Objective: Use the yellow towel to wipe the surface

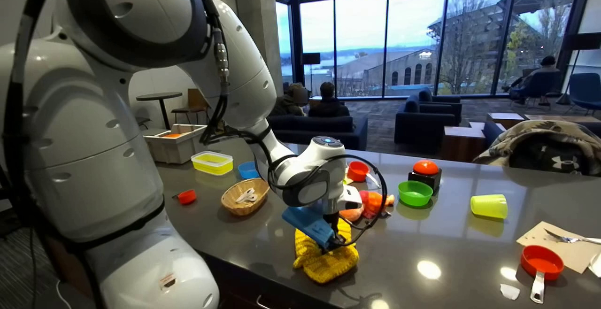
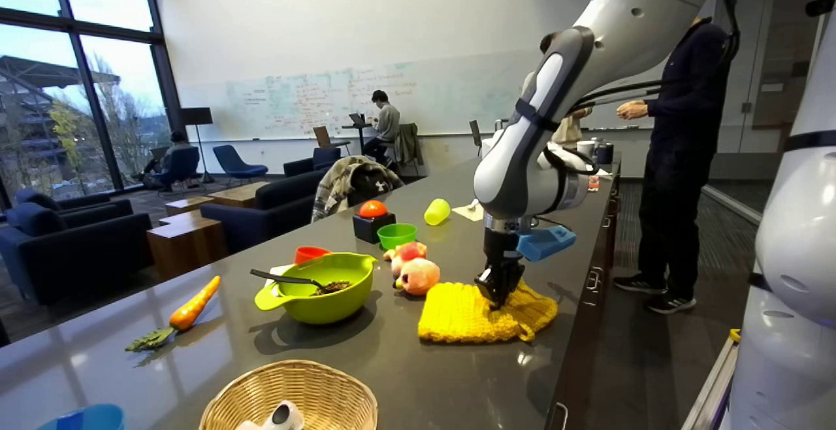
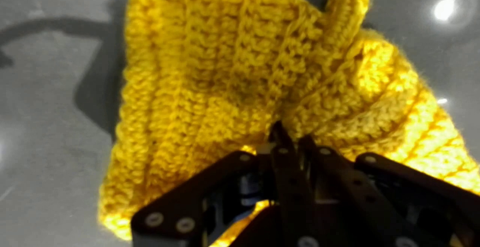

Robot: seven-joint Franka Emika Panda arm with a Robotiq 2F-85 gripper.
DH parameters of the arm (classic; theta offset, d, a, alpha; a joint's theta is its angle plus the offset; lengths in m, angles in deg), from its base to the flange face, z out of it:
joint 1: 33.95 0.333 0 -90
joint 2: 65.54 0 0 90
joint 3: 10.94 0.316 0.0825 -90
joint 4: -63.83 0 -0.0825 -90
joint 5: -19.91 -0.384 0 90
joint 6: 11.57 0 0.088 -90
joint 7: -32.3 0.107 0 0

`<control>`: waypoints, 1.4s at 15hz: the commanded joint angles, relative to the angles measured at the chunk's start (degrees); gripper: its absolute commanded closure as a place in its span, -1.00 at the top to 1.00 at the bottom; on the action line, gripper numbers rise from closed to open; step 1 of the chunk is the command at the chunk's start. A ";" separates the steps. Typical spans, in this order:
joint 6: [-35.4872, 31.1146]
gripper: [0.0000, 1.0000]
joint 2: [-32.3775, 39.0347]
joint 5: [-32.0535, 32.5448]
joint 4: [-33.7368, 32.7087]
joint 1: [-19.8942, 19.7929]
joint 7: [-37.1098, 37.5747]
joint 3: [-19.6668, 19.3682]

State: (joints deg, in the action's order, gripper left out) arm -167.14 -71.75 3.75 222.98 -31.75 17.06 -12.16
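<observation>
On the grey counter (image 1: pixel 404 245), my gripper (image 3: pixel 291 135) clamps the yellow towel (image 3: pixel 210 63) near its middle, presumably so both sides can drag flat during the wiping stroke.

Past the far edge of the tabletop (image 1: pixel 441 234) we see a dark sofa (image 1: pixel 319 133) and blue armchairs (image 1: pixel 425 128) on a grey floor (image 1: pixel 381 130), with tall, daylit windows (image 1: pixel 361 22) behind. Past its short edge, in an exterior view, a whiteboard (image 2: pixel 294 103) spans a white wall (image 2: pixel 294 18).
</observation>
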 commanded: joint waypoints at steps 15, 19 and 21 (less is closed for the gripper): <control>6.44 -0.96 13.09 2.82 -13.25 -11.61 7.59 -9.78; 9.96 -0.96 17.88 2.39 -20.02 -12.85 8.98 -9.78; 11.69 -0.96 20.10 2.03 -23.44 -13.60 9.44 -9.76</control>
State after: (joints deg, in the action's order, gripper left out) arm -156.00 -59.51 5.74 205.33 -43.98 25.38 -21.81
